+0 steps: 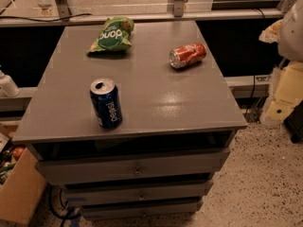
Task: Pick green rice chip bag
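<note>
The green rice chip bag (112, 34) lies flat at the far left of the grey table top (156, 98). It is light green and crinkly, with a dark green round patch bearing white letters. My gripper (284, 96) shows as pale parts of the arm at the right edge of the view. It is beyond the table's right side, far from the bag and holding nothing I can see.
A blue Pepsi can (106, 103) stands upright near the front left. An orange soda can (187, 55) lies on its side at the far right. The table has drawers (137, 169) below. A cardboard box (19, 188) sits on the floor at left.
</note>
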Action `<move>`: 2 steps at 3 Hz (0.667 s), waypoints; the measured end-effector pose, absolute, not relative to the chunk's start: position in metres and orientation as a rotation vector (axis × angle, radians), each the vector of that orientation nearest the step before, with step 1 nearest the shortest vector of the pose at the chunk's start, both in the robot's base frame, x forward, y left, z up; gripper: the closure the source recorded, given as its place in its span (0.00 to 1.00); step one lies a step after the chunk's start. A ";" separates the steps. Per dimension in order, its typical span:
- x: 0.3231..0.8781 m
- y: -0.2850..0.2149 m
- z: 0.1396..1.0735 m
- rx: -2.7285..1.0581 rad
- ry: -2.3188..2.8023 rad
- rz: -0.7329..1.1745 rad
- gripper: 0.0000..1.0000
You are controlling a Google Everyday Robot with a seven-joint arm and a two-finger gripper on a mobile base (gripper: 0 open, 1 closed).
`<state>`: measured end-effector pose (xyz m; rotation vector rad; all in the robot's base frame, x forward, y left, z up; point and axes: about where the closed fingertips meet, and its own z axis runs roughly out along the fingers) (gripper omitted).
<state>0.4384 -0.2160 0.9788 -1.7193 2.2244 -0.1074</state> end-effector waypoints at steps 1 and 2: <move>0.438 -0.216 0.979 -1.719 2.224 -0.108 0.00; 0.442 -0.212 0.980 -1.729 2.192 -0.109 0.00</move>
